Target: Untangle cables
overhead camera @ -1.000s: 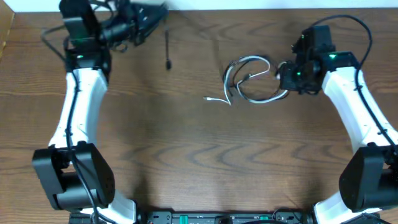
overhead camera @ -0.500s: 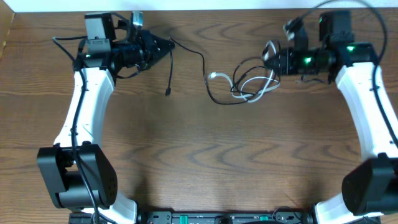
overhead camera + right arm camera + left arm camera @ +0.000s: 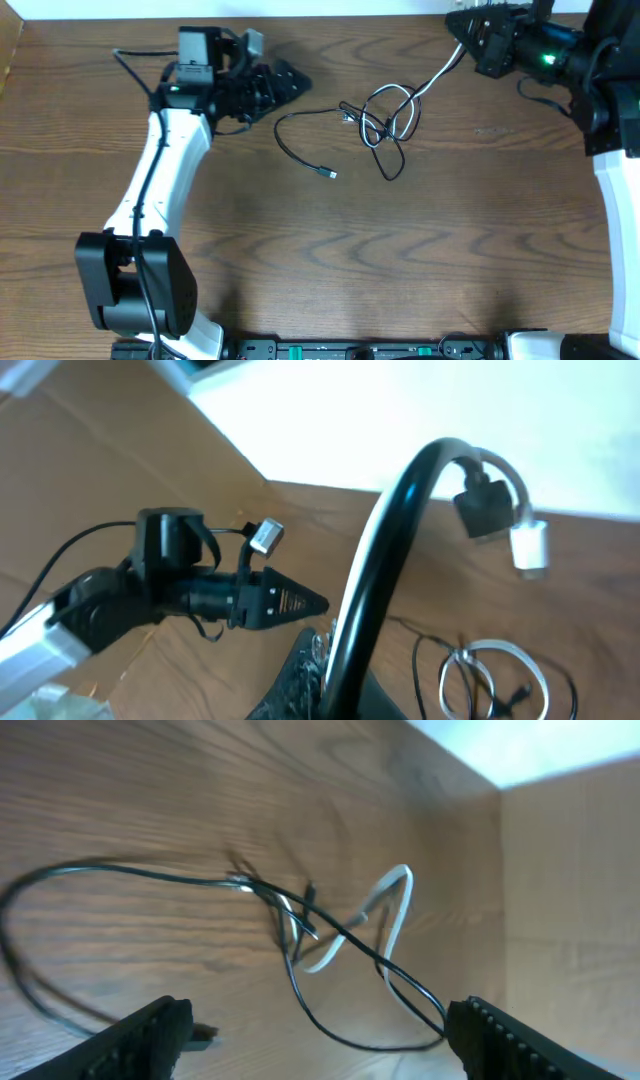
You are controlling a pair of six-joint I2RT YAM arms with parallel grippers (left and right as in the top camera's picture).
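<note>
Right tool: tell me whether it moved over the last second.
Yes. The right tool went toward the far edge of the table, drawing the cables out behind it.

One white cable [image 3: 437,75], apparently two black cables [image 3: 322,171] in the blurry tangle, and two arms [image 3: 150,180].

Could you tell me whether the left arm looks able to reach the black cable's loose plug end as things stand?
Probably yes: the left fingers are open, and the plug lies near them, clear of the tangle, with nothing between.
</note>
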